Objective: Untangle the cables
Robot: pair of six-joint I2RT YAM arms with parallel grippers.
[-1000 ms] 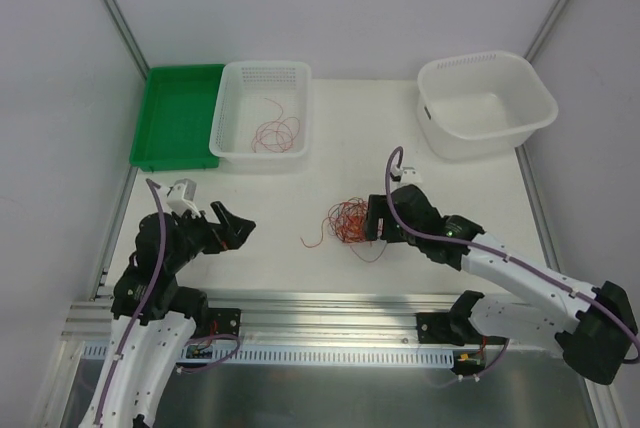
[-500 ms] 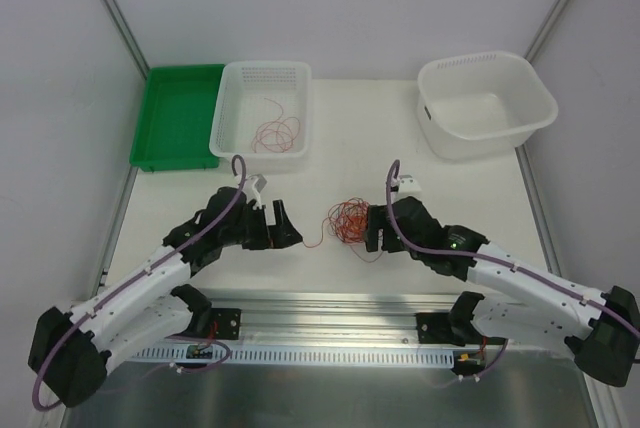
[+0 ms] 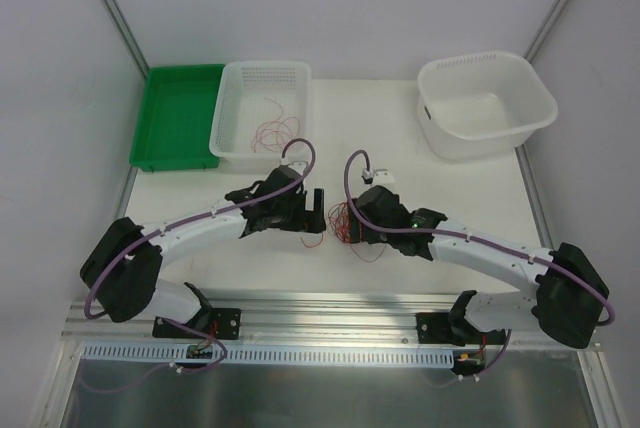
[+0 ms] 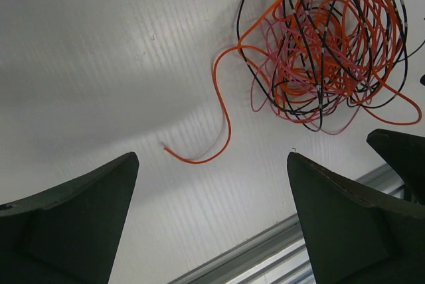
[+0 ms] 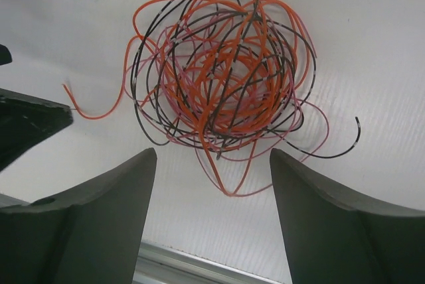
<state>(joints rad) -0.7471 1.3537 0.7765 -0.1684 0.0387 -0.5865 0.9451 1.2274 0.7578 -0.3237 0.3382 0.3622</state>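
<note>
The cables point(image 3: 343, 220) lie as one tangled ball of thin orange, black and pink wires on the white table, clear in the left wrist view point(image 4: 325, 45) and the right wrist view point(image 5: 226, 71). An orange tail point(image 4: 199, 158) trails out of the ball to its left. My left gripper point(image 3: 314, 210) hovers open just left of the ball, over that tail, its jaws point(image 4: 211, 158) empty. On the ball's right side my right gripper point(image 3: 362, 226) hangs open, low above it point(image 5: 212, 154); a loose loop lies on the table between its fingers, not pinched.
A white slotted basket point(image 3: 228, 146) at the back left holds one reddish cable point(image 3: 275, 131). A green tray point(image 3: 175, 113) sits beside it. A white tub point(image 3: 485, 103) stands at the back right. An aluminium rail point(image 3: 330, 308) runs along the table's near edge.
My left arm has swung from the far left across to the tangle. My right gripper has edged left at the ball and its jaws have narrowed a little.
</note>
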